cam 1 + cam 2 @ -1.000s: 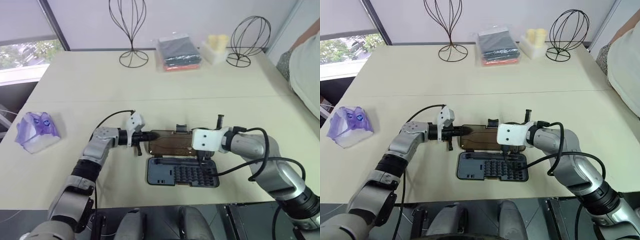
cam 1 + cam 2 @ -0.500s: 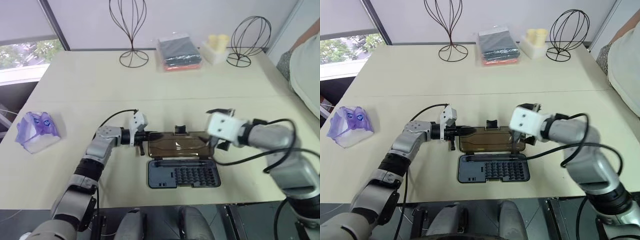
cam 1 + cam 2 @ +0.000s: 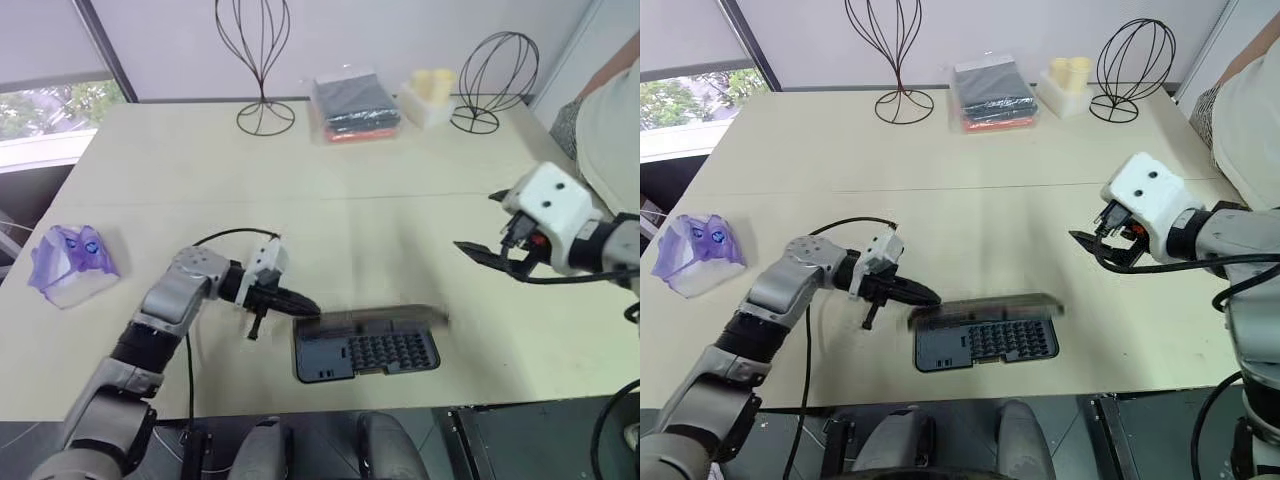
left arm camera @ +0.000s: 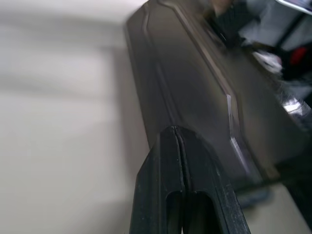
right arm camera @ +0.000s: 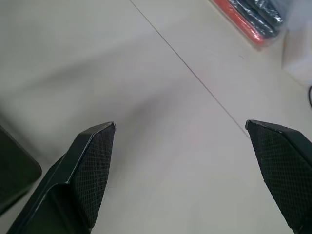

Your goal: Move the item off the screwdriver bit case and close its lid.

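pale beige table [image 3: 400, 200] under grey walls, with a window at ten o'clock.

near six o'clock lay the screwdriver bit case [image 3: 365, 353], dark grey-blue, bits showing in a grid. along its far edge stood the lid [image 3: 385, 315], blurred, raised partway over the tray; whether touching the tray's front, could not tell.

left gripper [image 3: 312, 309] reached in from nine o'clock of the case, both black fingers pressed together, tips at the lid's left corner. seen from the left wrist, fingers [image 4: 183, 195] squeezed flat with no gap, tip against the dark lid panel; nothing seemed clamped between them.

right gripper [image 3: 1090, 248] hung at three o'clock of the case, well apart from it and above the table, jaws spread wide, holding nothing. from the right wrist, two ridged pads [image 5: 95, 170] far apart over bare tabletop.

counted along the far edge, toward twelve o'clock: two wire stands, a tall one [image 3: 255, 65] and a rounder one [image 3: 495, 80]; one clear-wrapped stack of dark cloth [image 3: 355, 108]; one white tray of pale cups [image 3: 430, 100]. at nine o'clock, one purple-and-clear pouch [image 3: 72, 262]. at the three o'clock edge, part of a person in a pale top [image 3: 615, 150].
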Controlling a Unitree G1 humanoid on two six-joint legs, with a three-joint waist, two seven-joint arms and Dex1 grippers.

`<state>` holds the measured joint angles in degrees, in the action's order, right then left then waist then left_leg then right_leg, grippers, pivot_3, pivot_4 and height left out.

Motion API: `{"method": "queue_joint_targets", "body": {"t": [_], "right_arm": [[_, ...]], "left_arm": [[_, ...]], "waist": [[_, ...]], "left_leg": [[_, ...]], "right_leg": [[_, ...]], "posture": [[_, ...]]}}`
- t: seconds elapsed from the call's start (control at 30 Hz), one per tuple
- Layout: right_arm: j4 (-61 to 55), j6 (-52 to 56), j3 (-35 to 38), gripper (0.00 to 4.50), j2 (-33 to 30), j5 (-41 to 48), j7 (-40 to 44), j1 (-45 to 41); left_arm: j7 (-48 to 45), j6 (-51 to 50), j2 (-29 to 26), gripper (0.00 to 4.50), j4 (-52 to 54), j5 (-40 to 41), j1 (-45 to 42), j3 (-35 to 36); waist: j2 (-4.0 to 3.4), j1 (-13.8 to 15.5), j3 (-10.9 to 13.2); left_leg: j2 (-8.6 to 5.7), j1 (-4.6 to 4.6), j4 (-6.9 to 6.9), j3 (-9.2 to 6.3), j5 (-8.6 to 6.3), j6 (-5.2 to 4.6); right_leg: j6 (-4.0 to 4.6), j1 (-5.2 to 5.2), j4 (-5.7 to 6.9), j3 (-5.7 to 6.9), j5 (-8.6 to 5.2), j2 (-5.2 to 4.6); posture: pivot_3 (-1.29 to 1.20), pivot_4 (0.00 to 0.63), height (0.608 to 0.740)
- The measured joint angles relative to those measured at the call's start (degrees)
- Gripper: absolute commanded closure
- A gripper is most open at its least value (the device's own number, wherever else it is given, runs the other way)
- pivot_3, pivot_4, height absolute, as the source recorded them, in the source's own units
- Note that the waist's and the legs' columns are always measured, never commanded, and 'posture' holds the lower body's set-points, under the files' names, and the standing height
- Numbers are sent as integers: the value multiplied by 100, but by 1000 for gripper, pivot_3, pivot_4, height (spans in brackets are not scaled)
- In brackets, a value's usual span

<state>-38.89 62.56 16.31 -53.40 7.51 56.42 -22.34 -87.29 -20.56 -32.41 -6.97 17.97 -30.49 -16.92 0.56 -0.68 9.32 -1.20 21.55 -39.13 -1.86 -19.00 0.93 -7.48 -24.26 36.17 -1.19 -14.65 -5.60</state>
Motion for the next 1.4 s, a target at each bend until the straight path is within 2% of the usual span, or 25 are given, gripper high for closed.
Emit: {"method": "queue_joint_targets", "body": {"t": [0.2, 0.33, 0.47, 0.57, 0.67, 0.9, 1.03, 1.4], "right_arm": [[-373, 429, -222, 64, 512, 640, -436, -11], [-665, 470, -478, 64, 723, 1239, -431, 174], [-754, 328, -541, 64, 709, 1779, -230, 360], [-718, 173, -605, 64, 650, 2156, -81, 386], [-682, 43, -724, 899, 618, 2423, -20, 443], [-581, -463, -1595, 4446, 603, 2665, 92, 870], [-515, -781, -2023, 4446, 455, 2587, 134, 1074], [-467, -1466, -2979, 4446, -38, 2016, 70, 1868]], "left_arm": [[111, 695, 154, 4500, 83, -170, 282, -203], [241, 991, 252, 4500, 88, -252, 365, -263], [289, 859, 237, 4500, 167, -221, 367, -242], [366, 317, 205, 4500, 235, -1, 336, -178], [520, -231, 160, 4500, 277, 198, 262, -51], [668, -941, 137, 4500, 57, 609, -442, 350], [659, -824, 350, 4500, -434, 451, -716, 251], [804, 415, 1358, 4500, -1924, -506, -1164, -332]], "waist": [[-6, 19, -7], [-8, 34, -9], [-8, 26, -9], [-6, 11, -9], [-2, 6, -6], [1, 9, -4], [2, 6, -3], [10, 10, 2]], "left_leg": [[-1, -7, -2, -1, 0, -1], [-2, -14, -2, -5, -1, -1], [-2, -19, -3, -6, -1, -2], [-2, -19, -4, -8, -1, -2], [-1, -15, -4, -9, -1, -2], [-3, -11, -6, -9, -1, -2], [-3, -11, -5, -8, -1, -2], [-4, -7, -9, -2, -1, -2]], "right_leg": [[0, 12, -2, -2, 0, -3], [0, 24, -5, 0, 0, -4], [0, 32, -6, 1, 0, -3], [0, 31, -5, 3, 0, -2], [0, 25, -3, 3, 0, -1], [0, 23, -5, 6, 0, -1], [0, 23, -3, 8, 0, 0], [0, 22, -7, 10, 0, 0]], "posture": [[0, 150, 740], [0, 150, 740], [0, 150, 740], [0, 150, 740], [0, 150, 740], [0, 150, 740], [0, 150, 740], [0, 150, 740]]}}
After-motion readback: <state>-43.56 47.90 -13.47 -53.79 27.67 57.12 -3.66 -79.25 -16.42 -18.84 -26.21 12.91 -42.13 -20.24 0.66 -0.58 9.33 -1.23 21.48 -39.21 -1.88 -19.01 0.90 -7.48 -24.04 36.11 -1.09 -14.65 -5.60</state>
